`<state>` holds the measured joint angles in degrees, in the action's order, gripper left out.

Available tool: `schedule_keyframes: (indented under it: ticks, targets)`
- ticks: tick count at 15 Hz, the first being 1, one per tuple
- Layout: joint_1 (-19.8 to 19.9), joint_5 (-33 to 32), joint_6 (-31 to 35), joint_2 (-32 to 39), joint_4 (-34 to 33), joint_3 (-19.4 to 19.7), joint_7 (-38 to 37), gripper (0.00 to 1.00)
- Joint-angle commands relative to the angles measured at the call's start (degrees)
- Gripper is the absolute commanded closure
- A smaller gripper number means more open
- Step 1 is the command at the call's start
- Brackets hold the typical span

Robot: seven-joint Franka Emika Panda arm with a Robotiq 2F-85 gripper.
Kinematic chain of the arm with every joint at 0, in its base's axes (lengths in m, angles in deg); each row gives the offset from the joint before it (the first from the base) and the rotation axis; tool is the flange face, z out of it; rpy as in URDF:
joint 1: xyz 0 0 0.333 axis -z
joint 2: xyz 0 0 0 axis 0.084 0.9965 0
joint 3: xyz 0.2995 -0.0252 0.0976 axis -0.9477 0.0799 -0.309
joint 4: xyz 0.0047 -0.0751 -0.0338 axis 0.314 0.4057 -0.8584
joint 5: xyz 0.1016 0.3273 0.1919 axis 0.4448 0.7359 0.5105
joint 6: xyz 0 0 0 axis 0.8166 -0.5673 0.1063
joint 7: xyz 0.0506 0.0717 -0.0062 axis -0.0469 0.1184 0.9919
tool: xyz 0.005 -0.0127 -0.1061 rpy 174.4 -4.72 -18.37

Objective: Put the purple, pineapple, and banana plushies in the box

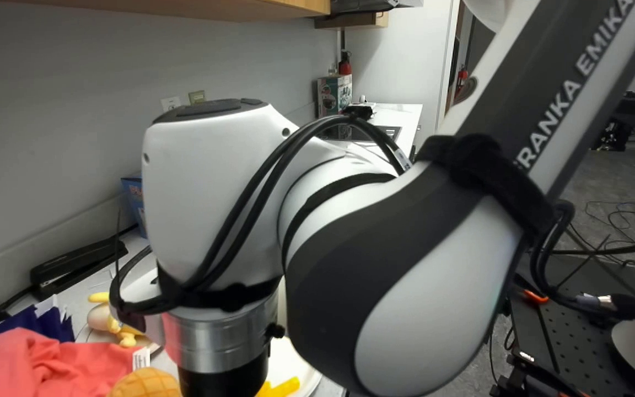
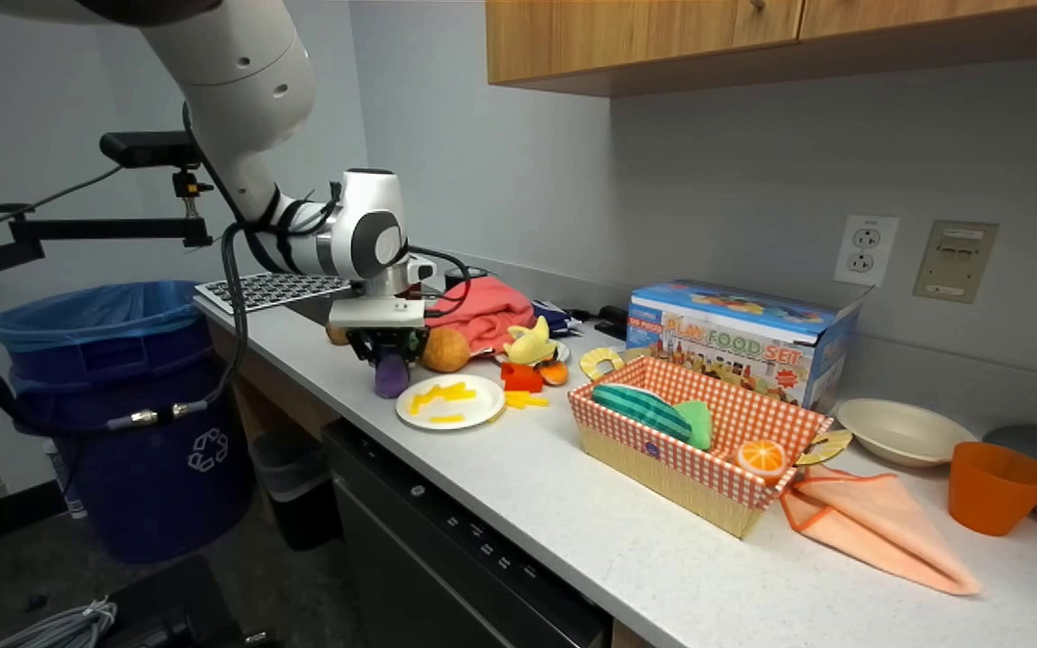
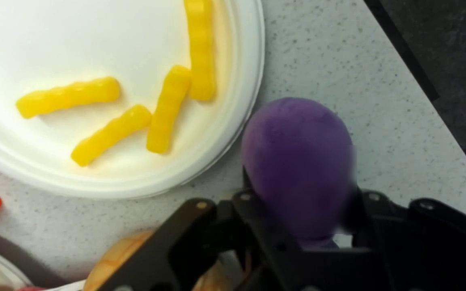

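My gripper (image 3: 302,194) is shut on the purple plushie (image 3: 297,145), with a finger on each side. In an exterior view the gripper (image 2: 388,346) has the purple plushie (image 2: 392,376) pointing down beside the plate; I cannot tell if it touches the counter. The round orange-yellow pineapple plushie (image 2: 446,349) sits right beside the gripper and shows partly in the wrist view (image 3: 117,256). The yellow banana plushie (image 2: 529,344) lies behind the plate, near the red cloth. The box (image 2: 631,463), a red-checked basket, stands farther along the counter, holding a watermelon piece, a green piece and an orange slice.
A white plate (image 2: 415,420) with yellow fries lies beside the gripper. A red fry holder (image 2: 521,376), a red cloth (image 2: 487,306) and a play food set carton (image 2: 734,337) stand around. A peach napkin (image 2: 879,531) and orange cup (image 2: 996,490) are beyond the basket. The counter edge is close.
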<state>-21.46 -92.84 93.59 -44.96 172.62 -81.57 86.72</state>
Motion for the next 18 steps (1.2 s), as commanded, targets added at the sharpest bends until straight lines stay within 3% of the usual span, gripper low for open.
schedule_keyframes:
  ticks: [1,6,12,13,18]
  targets:
    - [-0.02,0.65,0.41,-4.04,1.92,-0.21,-1.45,0.85]
    - [1.92,1.78,1.53,-13.29,8.82,0.0,-1.11,0.97]
    - [5.08,4.33,5.24,-25.66,20.97,2.7,-3.07,0.94]
    - [4.15,3.11,2.7,-19.74,14.93,2.33,-1.37,0.78]
    - [4.6,3.64,3.8,-24.46,19.58,3.22,-2.59,0.78]
